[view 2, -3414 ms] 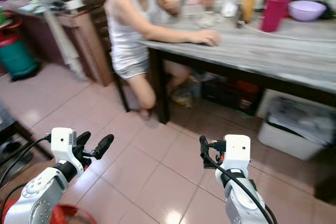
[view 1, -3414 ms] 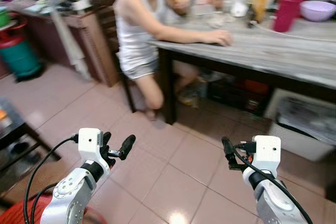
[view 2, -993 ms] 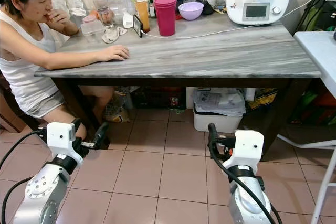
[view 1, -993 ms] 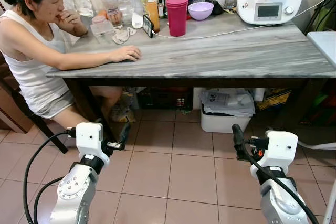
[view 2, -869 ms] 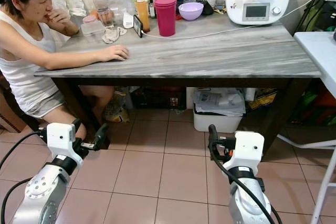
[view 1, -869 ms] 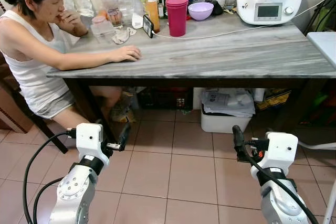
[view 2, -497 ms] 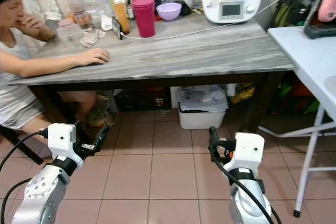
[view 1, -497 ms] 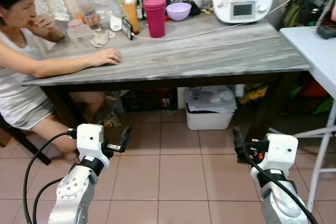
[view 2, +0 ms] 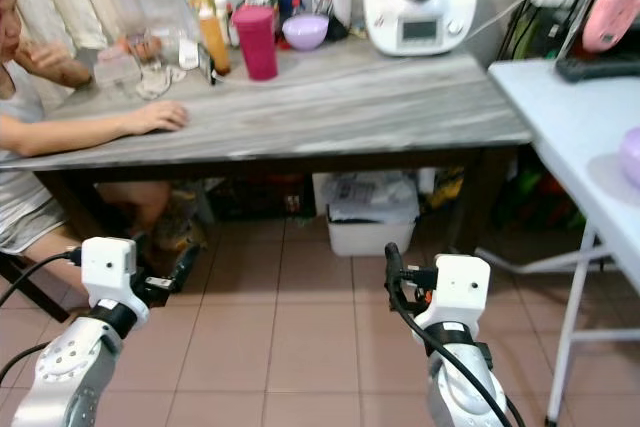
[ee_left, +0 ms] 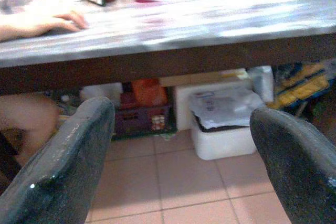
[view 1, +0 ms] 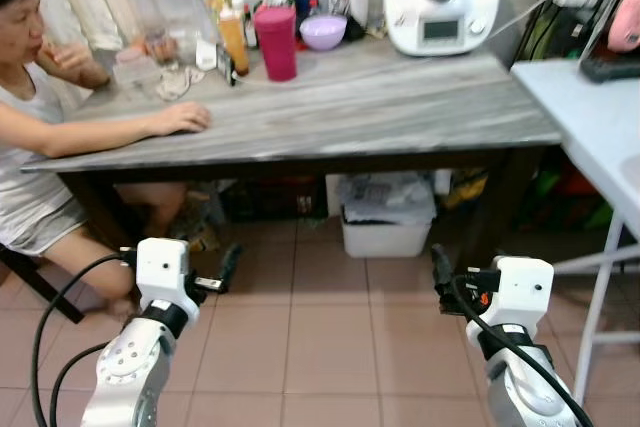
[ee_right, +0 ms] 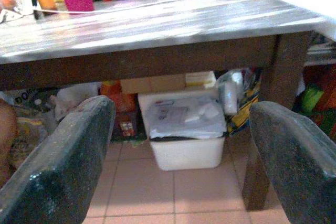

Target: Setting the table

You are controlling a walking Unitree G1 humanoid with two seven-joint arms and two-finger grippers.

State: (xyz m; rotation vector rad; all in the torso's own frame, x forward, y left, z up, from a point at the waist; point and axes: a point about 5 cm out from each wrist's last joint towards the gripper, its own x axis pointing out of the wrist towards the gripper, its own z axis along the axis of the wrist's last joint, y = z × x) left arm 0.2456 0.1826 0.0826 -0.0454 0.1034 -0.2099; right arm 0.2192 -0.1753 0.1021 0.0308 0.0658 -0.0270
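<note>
Silver arms reach forward low over the tiled floor, the left gripper point(view 1: 226, 269) and right gripper point(view 1: 440, 267) both empty with fingers spread, level with each other. Ahead stands the grey wooden table point(view 1: 380, 107), a seated person's hand point(view 1: 180, 119) resting on it.

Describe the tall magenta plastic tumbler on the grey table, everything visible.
The tall magenta plastic tumbler is an opaque, straight-sided container, slightly wider at the top, where a band of the same colour looks like a lid. It stands upright near the back of the grey wood-grain table, between an orange-capped bottle on the robot's left and a lilac bowl on its right. A white cable runs along the tabletop close to its base; contact cannot be told. Nothing holds it. Contents are hidden.
</note>
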